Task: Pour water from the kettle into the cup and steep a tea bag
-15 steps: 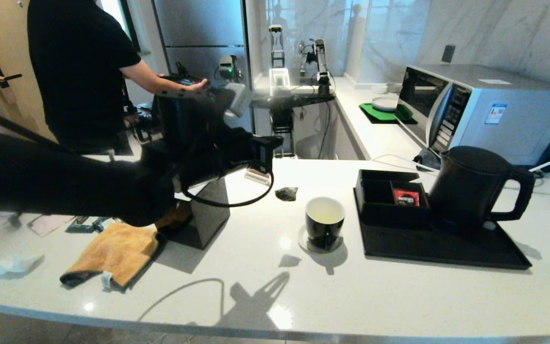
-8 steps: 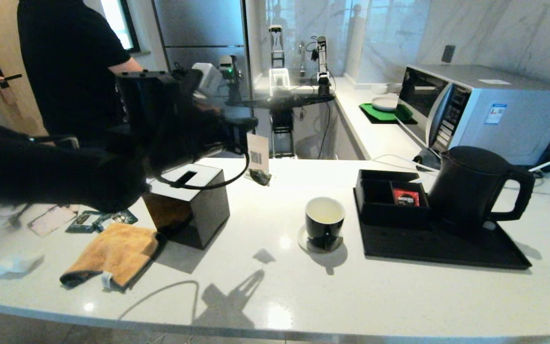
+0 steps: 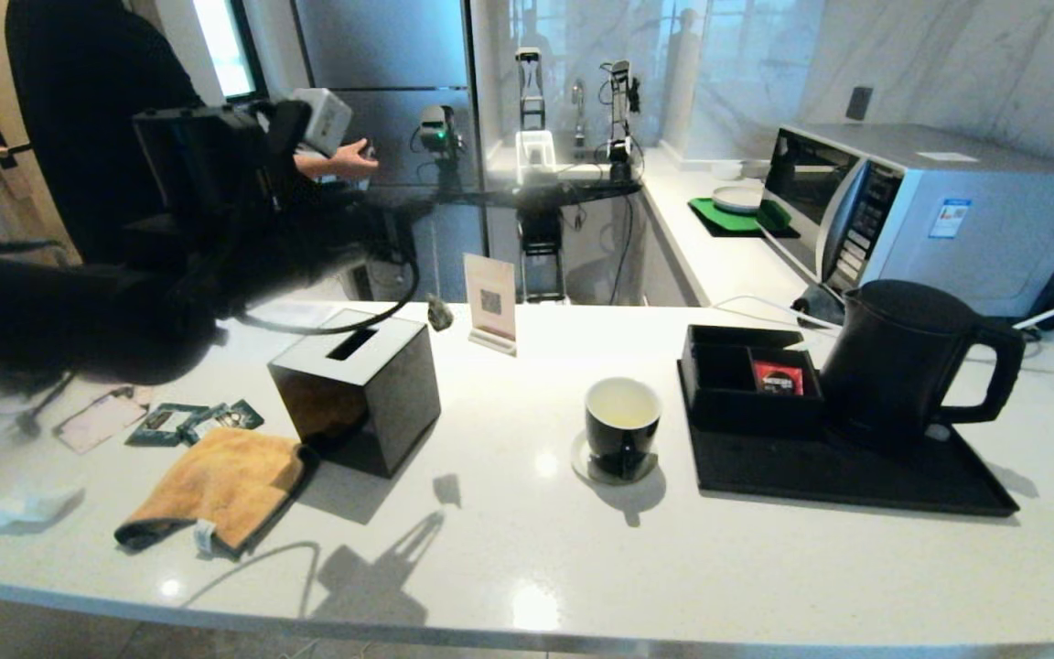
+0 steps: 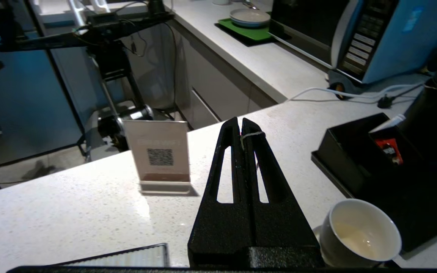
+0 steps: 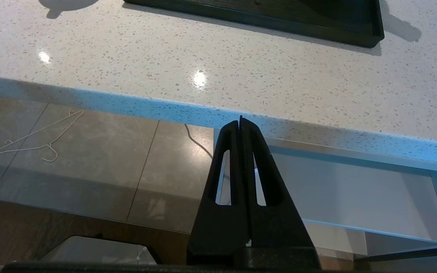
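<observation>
Our left gripper fingers clenched on tea bag string, raised above worktop over far-left side. Tea bag dangles below, near tissue box and QR sign. Cup with water lies to right and nearer us, well apart from bag. Kettle on tray beyond. Our right gripper fingers closed, empty, parked above worktop height, in front of its edge; left arm nearer.

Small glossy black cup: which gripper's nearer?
Left. The left gripper hangs above the counter up-left of the small glossy black cup; the right gripper sits higher than the counter top, in front of its edge.
</observation>
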You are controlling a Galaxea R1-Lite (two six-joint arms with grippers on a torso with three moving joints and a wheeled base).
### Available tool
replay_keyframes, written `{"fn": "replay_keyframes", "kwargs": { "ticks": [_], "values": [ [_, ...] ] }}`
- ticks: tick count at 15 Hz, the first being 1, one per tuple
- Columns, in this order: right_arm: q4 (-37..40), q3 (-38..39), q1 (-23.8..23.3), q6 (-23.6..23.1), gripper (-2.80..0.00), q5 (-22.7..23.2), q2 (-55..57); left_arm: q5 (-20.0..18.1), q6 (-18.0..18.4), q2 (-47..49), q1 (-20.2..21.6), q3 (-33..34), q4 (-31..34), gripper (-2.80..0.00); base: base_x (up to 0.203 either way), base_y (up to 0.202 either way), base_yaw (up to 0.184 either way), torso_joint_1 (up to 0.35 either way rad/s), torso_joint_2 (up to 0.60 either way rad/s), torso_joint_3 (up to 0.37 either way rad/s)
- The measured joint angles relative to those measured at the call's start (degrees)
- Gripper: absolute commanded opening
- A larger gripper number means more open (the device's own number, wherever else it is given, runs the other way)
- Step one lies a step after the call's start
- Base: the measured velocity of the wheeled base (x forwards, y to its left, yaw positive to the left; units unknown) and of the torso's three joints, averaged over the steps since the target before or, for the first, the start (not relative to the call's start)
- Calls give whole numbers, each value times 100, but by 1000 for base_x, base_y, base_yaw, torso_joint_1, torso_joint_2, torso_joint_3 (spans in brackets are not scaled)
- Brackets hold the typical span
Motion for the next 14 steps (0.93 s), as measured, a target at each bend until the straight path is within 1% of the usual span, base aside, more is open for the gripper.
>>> {"fn": "replay_keyframes", "kwargs": {
  "ticks": [5,14],
  "values": [
    [2,0,0,-2,-280,0,0,-26,2,-61,334,-5,2,-280,0,0,0,0,0,0],
    [2,0,-2,1,-280,1,0,-34,0,-72,737,57,0,-280,0,0,0,0,0,0]
  ]
}}
